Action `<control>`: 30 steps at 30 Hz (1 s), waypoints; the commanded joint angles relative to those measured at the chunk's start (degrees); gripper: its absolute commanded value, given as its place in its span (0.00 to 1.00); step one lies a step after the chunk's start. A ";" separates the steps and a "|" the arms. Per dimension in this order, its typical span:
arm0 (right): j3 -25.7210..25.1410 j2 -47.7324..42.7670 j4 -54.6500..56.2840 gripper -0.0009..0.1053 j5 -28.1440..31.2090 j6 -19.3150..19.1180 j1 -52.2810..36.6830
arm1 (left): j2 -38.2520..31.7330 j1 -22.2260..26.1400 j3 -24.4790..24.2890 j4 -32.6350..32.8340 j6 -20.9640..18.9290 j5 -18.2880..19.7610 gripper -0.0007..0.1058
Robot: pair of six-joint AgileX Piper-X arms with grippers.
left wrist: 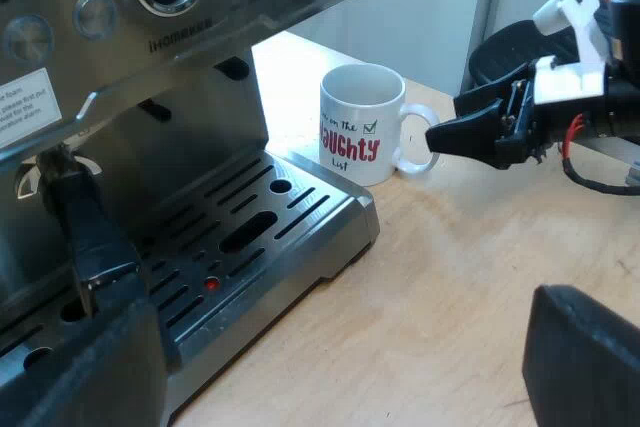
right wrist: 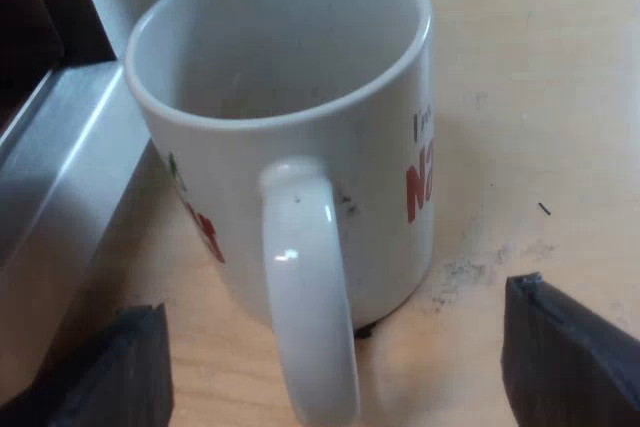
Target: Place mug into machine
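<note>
Mug [left wrist: 358, 132] stands upright on the table [left wrist: 450, 297] just beside the drip tray [left wrist: 250, 237] of the espresso machine [left wrist: 180, 7], not yet on it, handle [left wrist: 415, 142] turned toward the right gripper [right wrist: 335, 337], whose spread fingers [right wrist: 560, 347] straddle it, apparently ready to pinch; left gripper [left wrist: 335, 357] hangs released near the tray

White ceramic mug [left wrist: 361, 122] upright on pale wood tabletop [left wrist: 450, 287], just beside steel espresso machine's [left wrist: 190, 117] slotted drip tray [left wrist: 345, 219], not on it; handle btwn R gripper's [right wrist: 338, 359] spread fingers.

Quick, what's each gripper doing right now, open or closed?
Left gripper: open, holding nothing.
Right gripper: open, a finger on each side of the mug handle, not gripping.
</note>
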 commanded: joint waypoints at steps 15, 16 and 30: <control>-7.68 12.32 -4.73 0.66 -0.75 -0.60 -0.05 | -0.13 -0.22 -0.43 -1.05 -0.22 0.00 0.75; -7.89 12.62 -4.73 0.66 -0.71 -0.60 -0.05 | -0.13 -0.22 -0.43 -1.05 -0.22 0.00 0.75; -8.27 13.72 -5.01 0.33 -3.48 -0.60 -0.05 | -0.13 -0.22 -0.43 -1.05 -0.22 0.00 0.75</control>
